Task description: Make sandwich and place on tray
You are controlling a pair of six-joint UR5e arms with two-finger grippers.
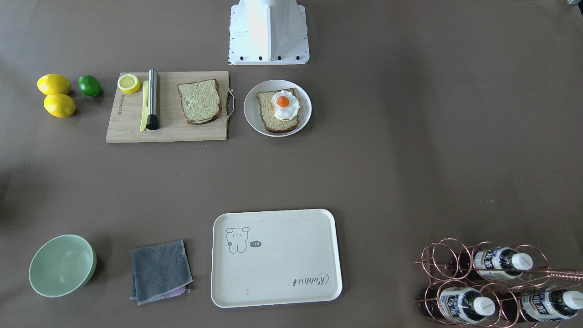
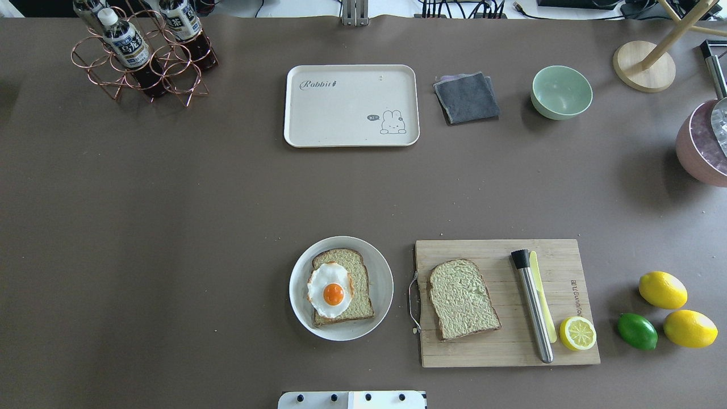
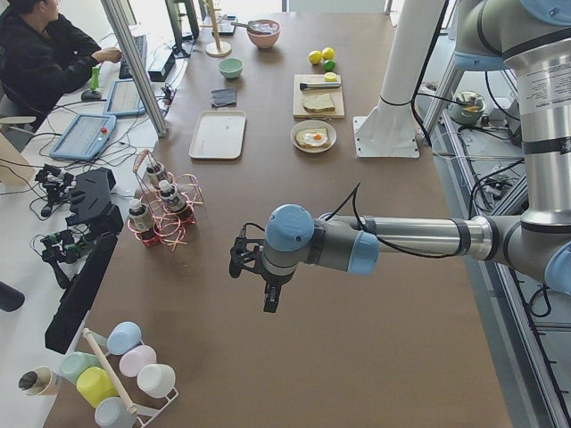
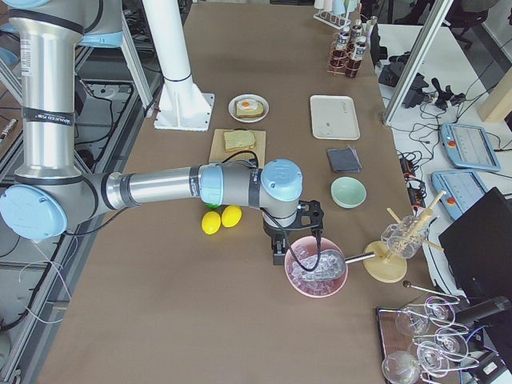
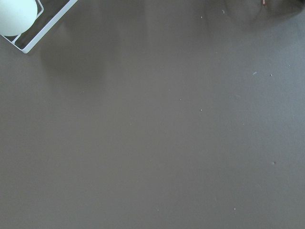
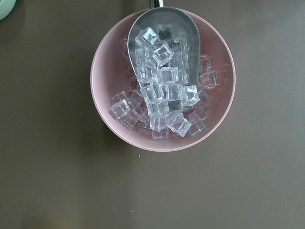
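clock ref: overhead view, 12 = away from the robot, dial centred mid table (image 2: 170,227)
tray (image 2: 341,108): 12 o'clock, flat on the table, nothing on it
plate (image 2: 381,272): round, white, 6 o'clock, well apart from the tray
slice 1 (image 2: 356,271): lies flat on the plate
fried egg (image 2: 329,288): on top of slice 1, toward its 9 o'clock edge, yolk up
cutting board (image 2: 500,255): 5 o'clock, just beside the plate at the plate's 3 o'clock
slice 2 (image 2: 463,298): flat on the board's 9 o'clock half, bare, not stacked on slice 1
steel tool (image 2: 533,307): on the board at 3 o'clock of slice 2, with a pale yellow blade alongside it
lemon half (image 2: 577,333): on the board's 4 o'clock corner, cut face up
lemons (image 2: 662,289) + lime (image 2: 637,331): on the table at 3 o'clock of the board
grey cloth (image 2: 467,97): just at 3 o'clock of the tray
green bowl (image 2: 562,92): at 3 o'clock of the cloth
bottle rack (image 2: 142,62): 10 o'clock corner
left gripper (image 3: 270,303): above bare table at the robot's left end, well apart from the food; fingers' state: cannot tell
right gripper (image 4: 280,254): at the right end, beside the pink bowl (image 6: 97,81) of ice cubes with a metal scoop (image 6: 186,28) in it; fingers' state: cannot tell
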